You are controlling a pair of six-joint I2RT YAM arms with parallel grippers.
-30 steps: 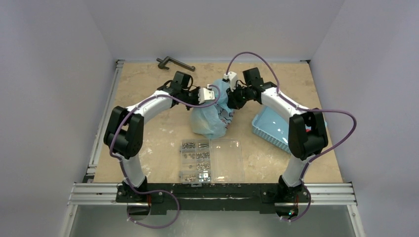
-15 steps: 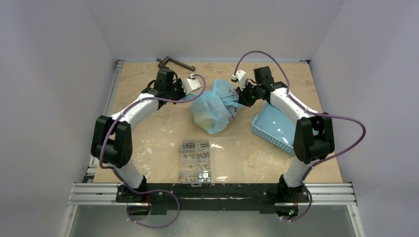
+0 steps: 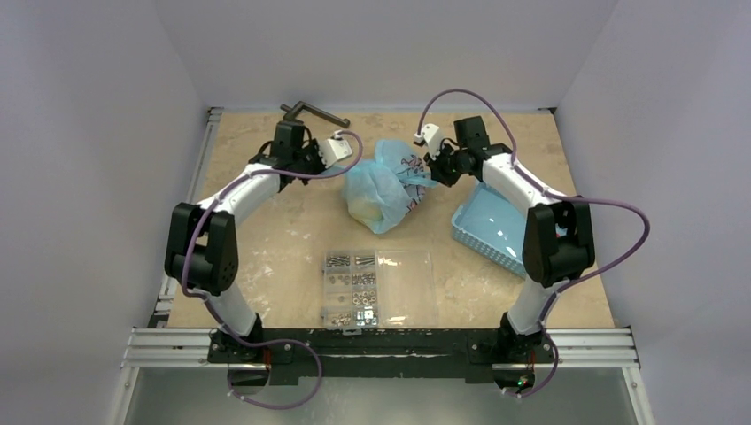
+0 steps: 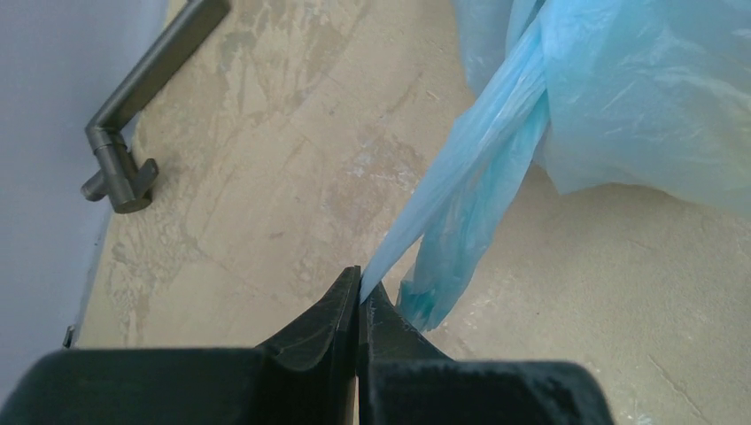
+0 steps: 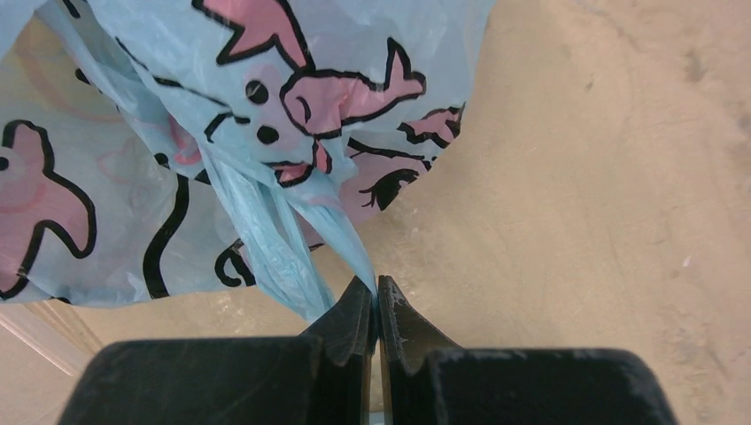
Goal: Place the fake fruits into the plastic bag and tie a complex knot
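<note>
The light-blue plastic bag (image 3: 383, 188) with a pink cartoon print sits bulging at the table's middle back; something yellow shows faintly through it, the fake fruits otherwise hidden. My left gripper (image 3: 341, 164) is shut on a stretched strip of the bag's handle (image 4: 460, 177), pulled to the left. My right gripper (image 3: 428, 170) is shut on another handle strip (image 5: 341, 235) on the bag's right side. The printed bag wall (image 5: 221, 115) fills the upper left of the right wrist view. A bunched knot of plastic lies between the two grippers on top of the bag (image 3: 390, 159).
A dark metal handle (image 3: 312, 113) lies at the back left, also in the left wrist view (image 4: 142, 97). A rigid blue basket (image 3: 489, 226) stands at the right. A clear compartment box of screws (image 3: 376, 285) lies in front of the bag.
Both grippers have moved apart, left one leftward and right one rightward, drawing the handle strips taut. The bag has shifted slightly back and bunched tighter at the top.
</note>
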